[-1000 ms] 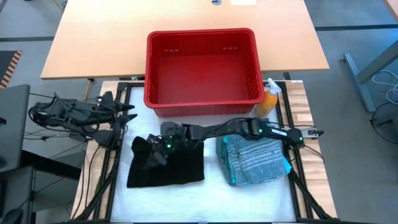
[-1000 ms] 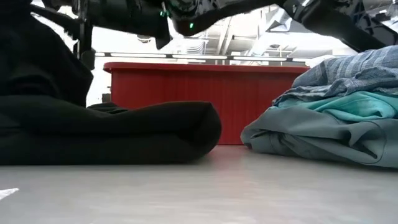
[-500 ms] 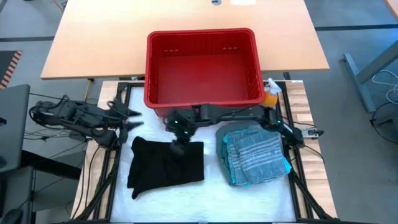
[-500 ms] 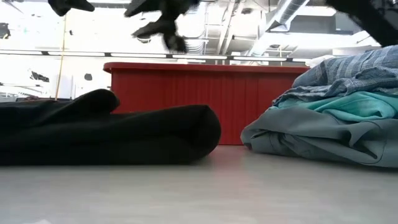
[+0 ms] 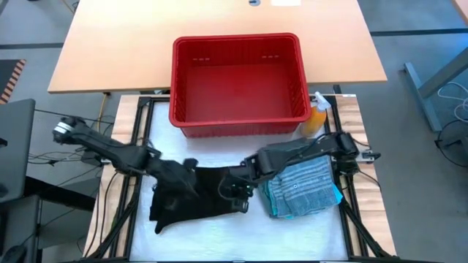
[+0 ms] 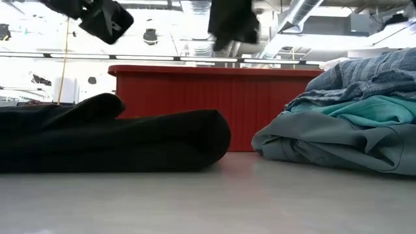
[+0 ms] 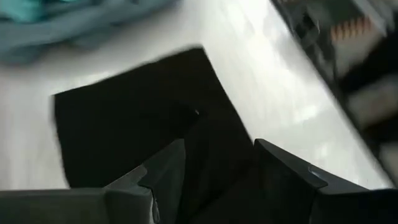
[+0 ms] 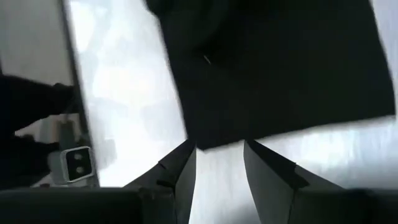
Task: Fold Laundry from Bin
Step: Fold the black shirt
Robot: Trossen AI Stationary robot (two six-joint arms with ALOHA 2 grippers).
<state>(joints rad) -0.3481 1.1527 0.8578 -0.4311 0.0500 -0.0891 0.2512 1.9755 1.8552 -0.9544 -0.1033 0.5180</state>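
Observation:
A black garment (image 5: 203, 199) of the laundry lies folded on the white table (image 5: 219, 234), just in front of the red bin (image 5: 174, 80), which shows nothing inside. My left gripper (image 5: 184, 174) hovers open above the garment's far left part (image 7: 124, 112). My right gripper (image 5: 238, 193) hovers open above the garment's right edge (image 8: 211, 140). In the low view both grippers, the left (image 6: 104, 19) and the right (image 6: 234, 23), hang well above the garment (image 6: 117, 140).
To the right of the black garment lies a folded pile (image 5: 300, 184): a blue-grey striped cloth (image 6: 364, 75) over teal (image 6: 370, 110) and grey-green (image 6: 325, 146) pieces. An orange spray bottle (image 5: 316, 119) stands at the bin's near right corner. Bare white table lies along the near edge.
My right gripper has left the garment's far left corner, swung toward the bin, then come to the garment's right edge. My left gripper has come from the table's left edge, sinking, over the garment. The garment's left part, raised a second ago, now lies low.

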